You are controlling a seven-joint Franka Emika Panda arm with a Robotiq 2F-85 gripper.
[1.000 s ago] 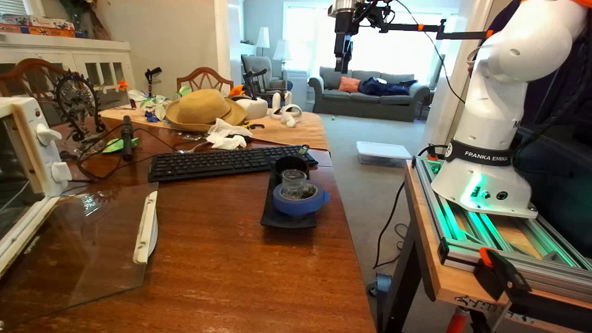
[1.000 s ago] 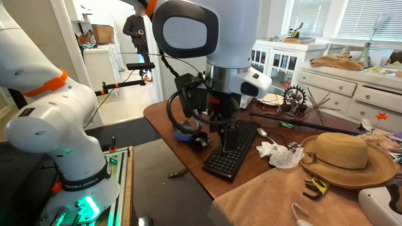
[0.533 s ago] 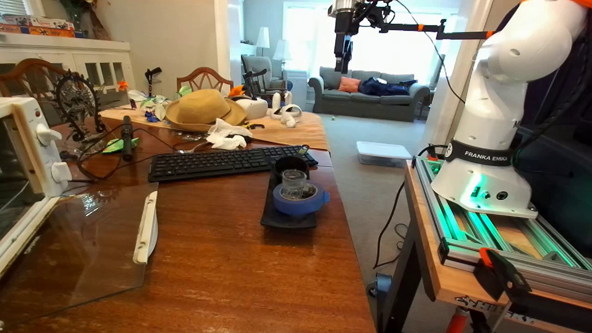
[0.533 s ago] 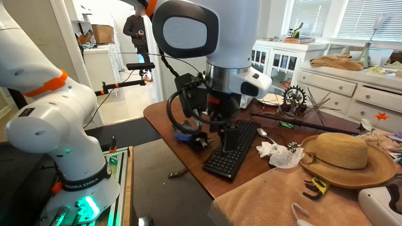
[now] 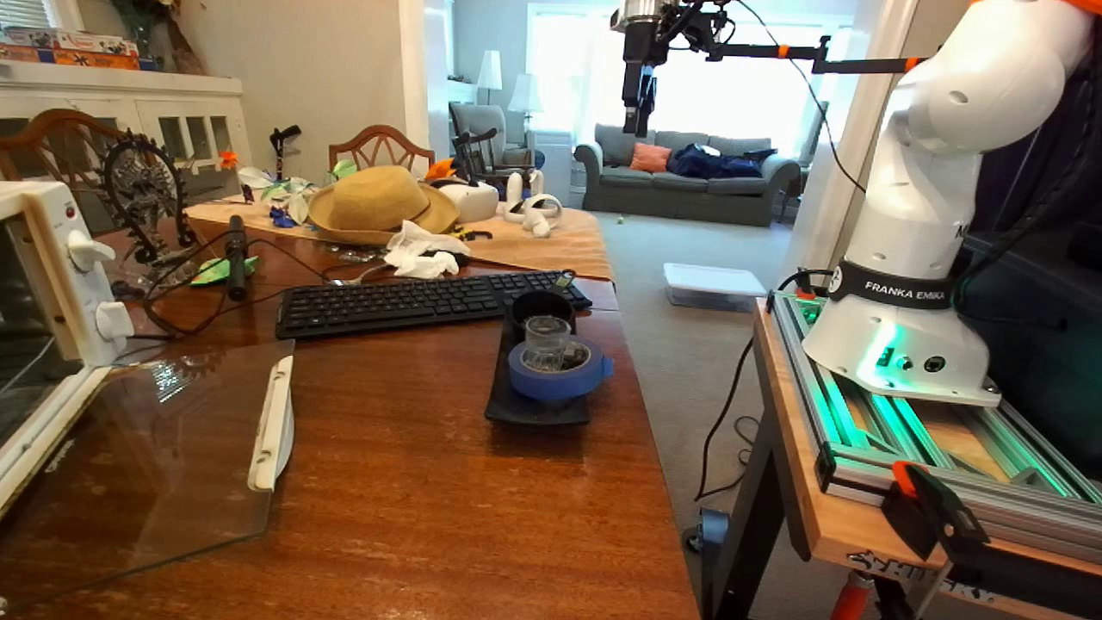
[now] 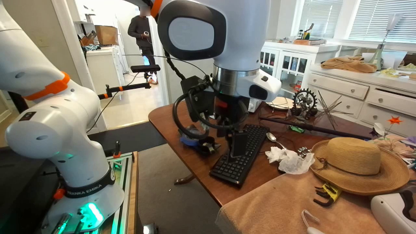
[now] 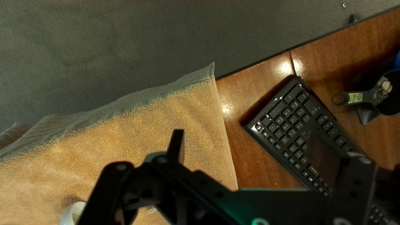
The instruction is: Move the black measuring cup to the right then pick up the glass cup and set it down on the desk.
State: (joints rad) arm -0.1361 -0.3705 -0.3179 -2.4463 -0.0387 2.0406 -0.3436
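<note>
The black measuring cup (image 5: 541,305) sits at the far end of a narrow black tray (image 5: 535,413) on the glossy brown desk (image 5: 413,517). In the wrist view the cup (image 7: 390,101) is cut by the right edge, with its labelled handle and grey bits inside. The clear glass cup (image 5: 546,334) stands upright at the blue tape roll (image 5: 558,384), close to the black cup. It is out of the wrist view. My gripper (image 5: 638,116) hangs high, away from both cups. Its fingers are wide apart and empty in the wrist view (image 7: 250,145).
A black keyboard (image 5: 405,303) lies beside the tray. A tan towel (image 6: 276,198) with a straw hat (image 6: 354,156) covers one desk end. White crumpled paper (image 6: 294,161) lies near the keyboard. A toaster oven (image 5: 52,275) and a glass panel (image 5: 164,465) are opposite the towel end.
</note>
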